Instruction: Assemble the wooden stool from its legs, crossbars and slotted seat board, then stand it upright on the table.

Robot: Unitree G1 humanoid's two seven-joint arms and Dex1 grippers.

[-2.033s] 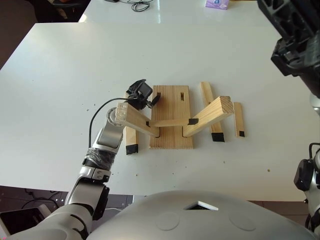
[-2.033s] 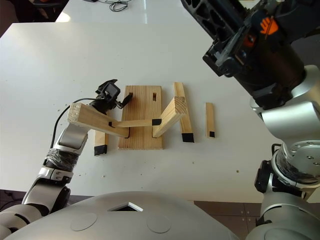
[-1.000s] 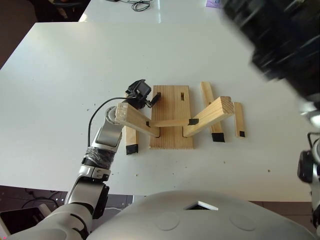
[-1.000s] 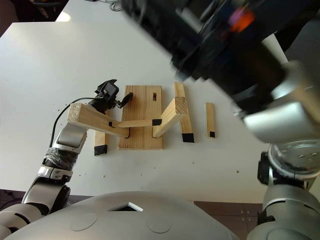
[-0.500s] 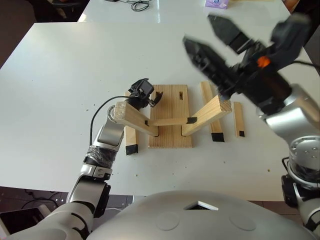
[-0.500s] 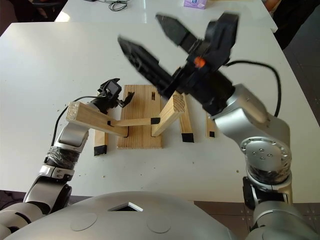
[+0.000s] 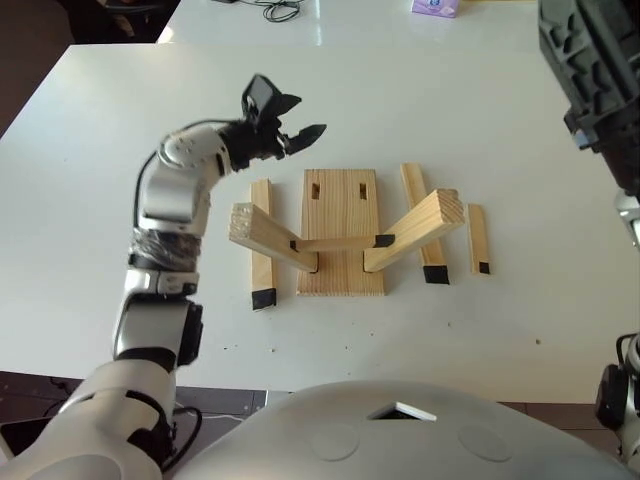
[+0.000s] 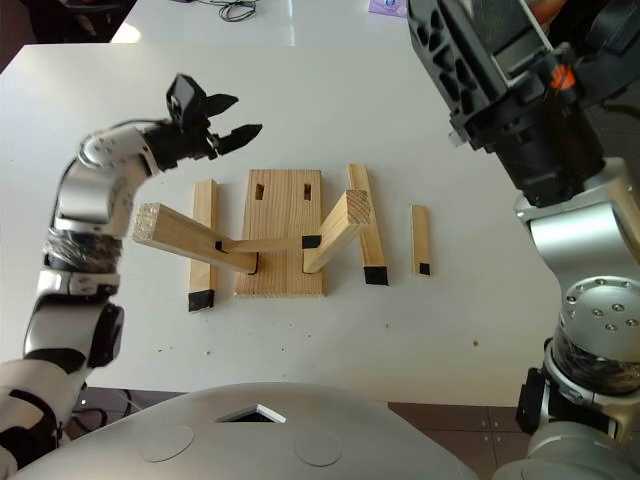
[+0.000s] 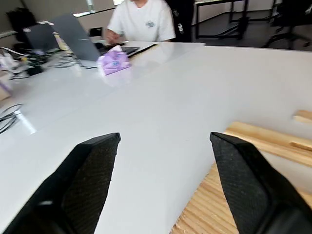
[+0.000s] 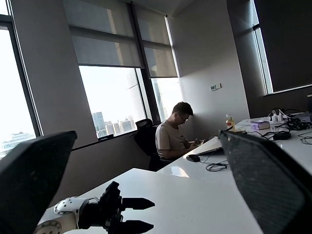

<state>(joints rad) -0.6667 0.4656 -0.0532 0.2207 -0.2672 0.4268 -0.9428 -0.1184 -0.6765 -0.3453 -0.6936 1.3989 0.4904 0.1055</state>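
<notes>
Since wood this thick is stiff and fairly light, we judge nothing here fragile, only liable to slide on the glossy white table (image 7: 120,180). Nearest us, the black-tipped ends of the long left wooden slat (image 7: 262,195), long right wooden slat (image 7: 413,185) and short wooden slat (image 7: 479,238) lie well back from the table's near edge, so there looks to be room to drag things nearward. The pale slotted wooden seat board (image 7: 340,205) lies flat at centre. Across its near half rests the half-built frame: the left thick square leg (image 7: 262,236) and right thick square leg (image 7: 420,226) splay outward, joined by a thin wooden crossbar (image 7: 335,244). We would take hold mid-length on a thick leg, not on the crossbar, since the joints may be loose and pull apart. Slats lie just beside the board on both sides, so sideways moves risk nudging them. Farther and left, the left gripper (image 7: 305,115) hangs above bare table, fingers spread wide, holding nothing. The right gripper (image 10: 147,132) is high on the right, fingers likewise wide apart and empty. Open room is widest left and far. Black cables (image 7: 280,12) and a purple box (image 7: 434,8) sit well apart, far beyond.
</notes>
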